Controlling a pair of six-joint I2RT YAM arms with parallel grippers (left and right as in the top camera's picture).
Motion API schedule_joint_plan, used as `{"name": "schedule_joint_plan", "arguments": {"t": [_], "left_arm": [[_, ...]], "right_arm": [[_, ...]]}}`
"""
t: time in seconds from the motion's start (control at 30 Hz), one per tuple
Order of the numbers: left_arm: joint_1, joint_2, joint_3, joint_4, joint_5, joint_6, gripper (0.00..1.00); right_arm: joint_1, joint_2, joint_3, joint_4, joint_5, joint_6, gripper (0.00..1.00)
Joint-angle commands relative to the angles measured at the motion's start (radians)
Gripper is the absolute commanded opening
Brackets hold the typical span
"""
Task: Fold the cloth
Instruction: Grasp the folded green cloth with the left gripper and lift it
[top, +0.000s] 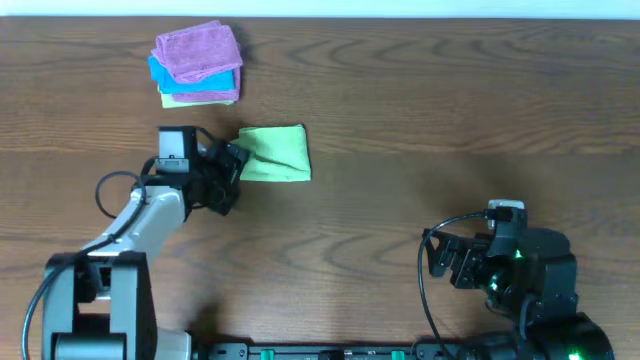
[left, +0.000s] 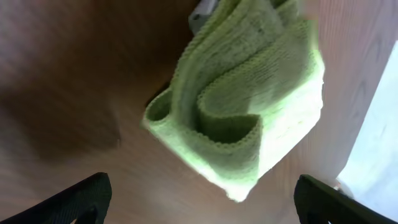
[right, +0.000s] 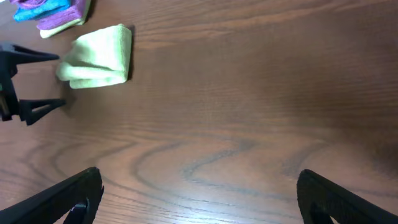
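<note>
The folded green cloth (top: 275, 153) lies on the tabletop (top: 450, 120) just ahead of the left jaws, its near edge level with their spread fingertips (left: 81, 199). These jaws are released and grasp nothing. The right jaws, also released, stand well apart from the cloth over bare wood. A stack of cloths (top: 198, 63), purple, blue and pale, sits beyond the left jaws, apart from the green one.

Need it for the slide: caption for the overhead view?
Open left fingers at the edge of the folded green cloth; right arm off to the side, stacked cloths beyond.
</note>
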Motion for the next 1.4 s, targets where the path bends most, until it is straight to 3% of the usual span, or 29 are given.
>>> {"name": "schedule_joint_plan", "arguments": {"t": [0.0, 0.33, 0.4, 0.53, 0.57, 0.6, 0.67, 0.8, 0.93, 1.13, 1.37], "left_arm": [[-0.026, 0.039, -0.003, 0.036, -0.048, -0.059, 0.95], [-0.053, 0.145, -0.003, 0.179, -0.055, -0.135, 0.97], [-0.053, 0.164, -0.003, 0.202, -0.056, -0.135, 0.8], [-0.059, 0.212, -0.003, 0.271, -0.055, -0.134, 0.61], [-0.061, 0.226, -0.003, 0.296, -0.051, -0.134, 0.49], [-0.066, 0.243, -0.003, 0.331, -0.051, -0.134, 0.25], [-0.07, 0.254, -0.003, 0.374, -0.046, -0.128, 0.05], [-0.071, 0.246, 0.01, 0.484, 0.008, -0.071, 0.06], [-0.071, 0.226, 0.078, 0.488, 0.063, -0.061, 0.06], [-0.07, 0.192, 0.312, 0.314, 0.08, -0.054, 0.06], [-0.06, 0.193, 0.609, 0.07, -0.013, 0.057, 0.06]], "right_arm": [[-0.011, -0.005, -0.008, 0.0, -0.005, 0.016, 0.99], [-0.011, -0.005, -0.008, 0.0, -0.005, 0.016, 0.99], [-0.011, -0.005, -0.008, 0.0, -0.005, 0.017, 0.99], [-0.011, -0.005, -0.008, 0.0, -0.005, 0.016, 0.99], [-0.011, -0.005, -0.008, 0.0, -0.005, 0.016, 0.99], [-0.011, -0.005, -0.008, 0.0, -0.005, 0.016, 0.99], [-0.011, -0.005, -0.008, 0.0, -0.005, 0.016, 0.99], [-0.011, -0.005, -0.008, 0.0, -0.005, 0.016, 0.99], [-0.011, -0.005, -0.008, 0.0, -0.005, 0.016, 0.99], [-0.011, -0.005, -0.008, 0.0, -0.005, 0.016, 0.99], [-0.011, -0.005, -0.008, 0.0, -0.005, 0.016, 0.99]]}}
